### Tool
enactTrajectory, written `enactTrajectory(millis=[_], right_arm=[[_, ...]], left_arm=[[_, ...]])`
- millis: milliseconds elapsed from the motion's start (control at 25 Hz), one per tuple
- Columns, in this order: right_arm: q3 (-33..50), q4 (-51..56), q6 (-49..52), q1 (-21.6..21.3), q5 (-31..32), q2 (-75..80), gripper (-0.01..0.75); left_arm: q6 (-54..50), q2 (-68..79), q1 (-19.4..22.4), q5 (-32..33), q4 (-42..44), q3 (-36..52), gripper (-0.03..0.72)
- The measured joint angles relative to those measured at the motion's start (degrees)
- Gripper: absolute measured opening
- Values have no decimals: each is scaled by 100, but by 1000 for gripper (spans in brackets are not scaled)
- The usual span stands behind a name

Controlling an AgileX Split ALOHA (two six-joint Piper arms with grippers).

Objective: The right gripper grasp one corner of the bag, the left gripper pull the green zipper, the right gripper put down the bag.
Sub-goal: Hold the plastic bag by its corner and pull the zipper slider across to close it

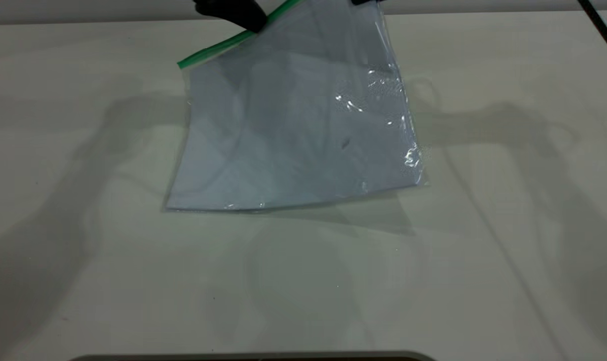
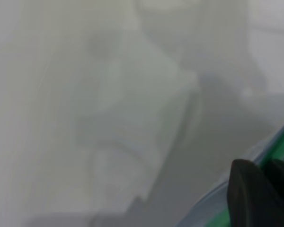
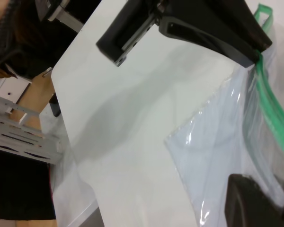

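pale table (image 1: pixel 484 250) | bag (image 1: pixel 293 140) lifted | left hand (image 1: pixel 256 22) pinching green zipper (image 1: pixel 218 47) | right hand: cannot tell

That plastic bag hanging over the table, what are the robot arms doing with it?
Two robot arms are holding up the bag, a clear pouch with white paper inside. Its top is lifted and its bottom edge touches the table. The left gripper is closed on the green zipper along the top edge. The right gripper is at the bag's other top corner; its grip can't be seen clearly.
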Motion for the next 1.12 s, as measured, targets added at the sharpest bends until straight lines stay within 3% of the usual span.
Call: enactTrajectory(millis=[320, 1120], right_arm=[[0, 45, -38, -267, 138, -199, 33], [0, 81, -94, -340, 224, -225, 33]], left_arm=[[-318, 0, 249, -3, 493, 0, 67], [-1619, 0, 453, -76, 2443, 0, 79]])
